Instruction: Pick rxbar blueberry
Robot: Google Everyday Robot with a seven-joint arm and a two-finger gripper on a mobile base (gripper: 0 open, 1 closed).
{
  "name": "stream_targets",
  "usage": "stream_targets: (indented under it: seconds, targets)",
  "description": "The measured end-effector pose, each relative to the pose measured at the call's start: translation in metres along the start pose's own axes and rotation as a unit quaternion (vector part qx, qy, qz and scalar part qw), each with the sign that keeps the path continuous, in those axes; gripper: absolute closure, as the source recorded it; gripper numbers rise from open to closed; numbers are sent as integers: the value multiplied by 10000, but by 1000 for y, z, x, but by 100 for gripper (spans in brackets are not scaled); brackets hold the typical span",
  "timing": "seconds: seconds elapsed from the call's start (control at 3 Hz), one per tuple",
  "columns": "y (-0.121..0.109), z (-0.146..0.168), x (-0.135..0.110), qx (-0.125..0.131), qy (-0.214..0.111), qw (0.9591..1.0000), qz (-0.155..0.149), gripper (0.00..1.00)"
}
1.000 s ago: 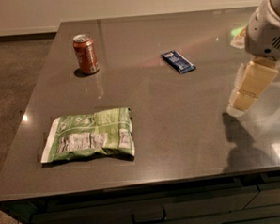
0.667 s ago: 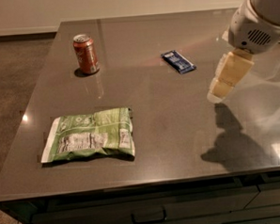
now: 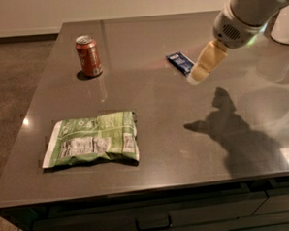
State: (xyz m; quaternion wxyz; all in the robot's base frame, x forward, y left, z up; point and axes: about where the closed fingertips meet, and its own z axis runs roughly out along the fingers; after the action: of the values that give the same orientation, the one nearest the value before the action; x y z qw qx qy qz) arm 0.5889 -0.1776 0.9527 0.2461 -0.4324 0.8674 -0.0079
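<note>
Grey polished tabletop (image 3: 160, 136) bears the small flat dark-blue rxbar blueberry wrapper (image 3: 179, 62) far back. The cream gripper (image 3: 198, 76) hangs just beside it, fully open. Likely light, thin and slippery: pinch across its narrow width.

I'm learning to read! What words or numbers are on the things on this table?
rxbar blueberry: white lettering, too blurred to read.
soda can: markings too blurred to read.
chip bag: white panel of print, too small to read.
gripper: no writing seen on it; it hovers by the bar's end nearest the camera.
</note>
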Motion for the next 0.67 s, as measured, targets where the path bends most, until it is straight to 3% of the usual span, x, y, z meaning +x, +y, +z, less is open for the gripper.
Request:
stream_targets:
  seconds: [0.33, 0.67]
  targets:
    - [-20, 29, -14, 96, 91, 9988, 476, 0]
    - [-37, 59, -28, 13, 183, 9967, 792, 0]
